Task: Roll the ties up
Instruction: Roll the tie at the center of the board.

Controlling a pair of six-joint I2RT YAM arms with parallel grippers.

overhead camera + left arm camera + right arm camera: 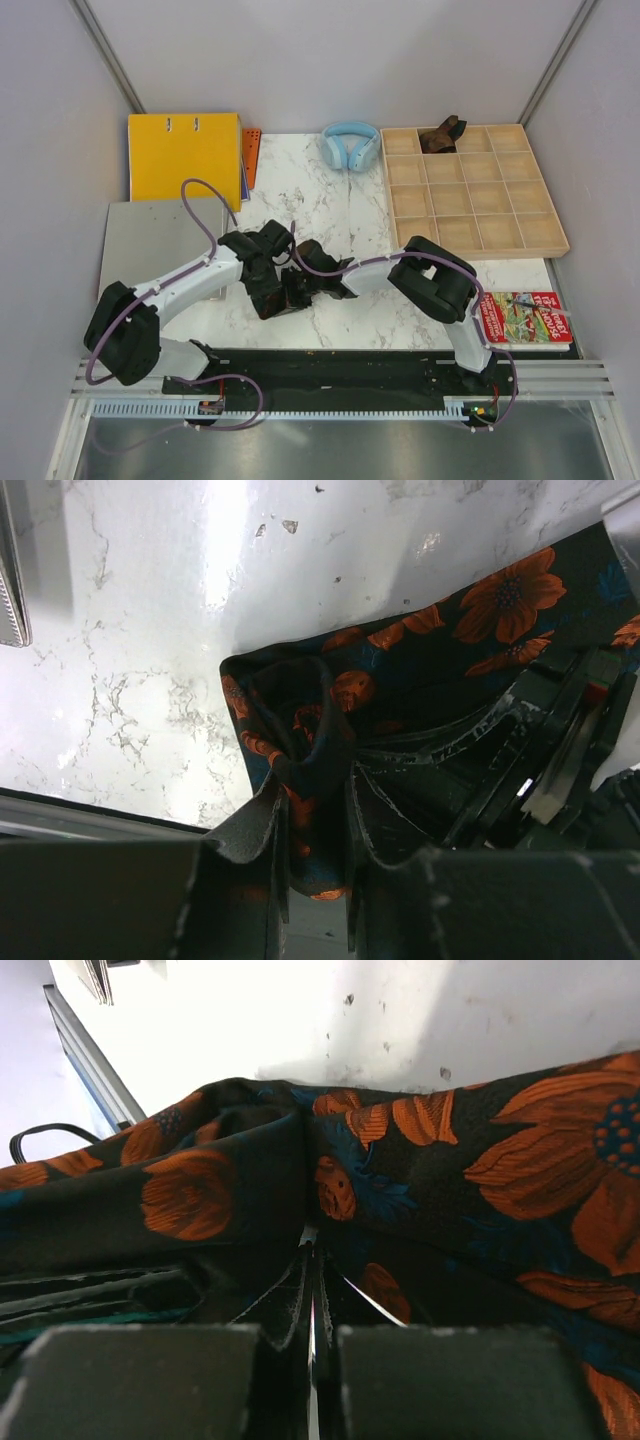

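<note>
The black tie with orange flowers (pixel 470 630) lies bunched on the marble table (pixel 340 205), between my two grippers at the table's centre front. My left gripper (pixel 315 815) is shut on a rolled, folded end of this tie (pixel 300 720). My right gripper (pixel 312 1245) is pressed shut with its tips at a crease of the same tie (pixel 400 1160), seemingly pinching it. In the top view the left gripper (pixel 268 292) and right gripper (pixel 312 284) nearly touch and hide most of the tie. The dark brown tie (pixel 441 135) sits rolled in a back compartment of the wooden tray.
A wooden compartment tray (pixel 470 215) fills the back right. Light-blue headphones (pixel 350 145) lie at the back centre. A yellow binder (pixel 185 155) lies back left above a grey board (pixel 150 240). A colourful book (pixel 525 318) lies front right.
</note>
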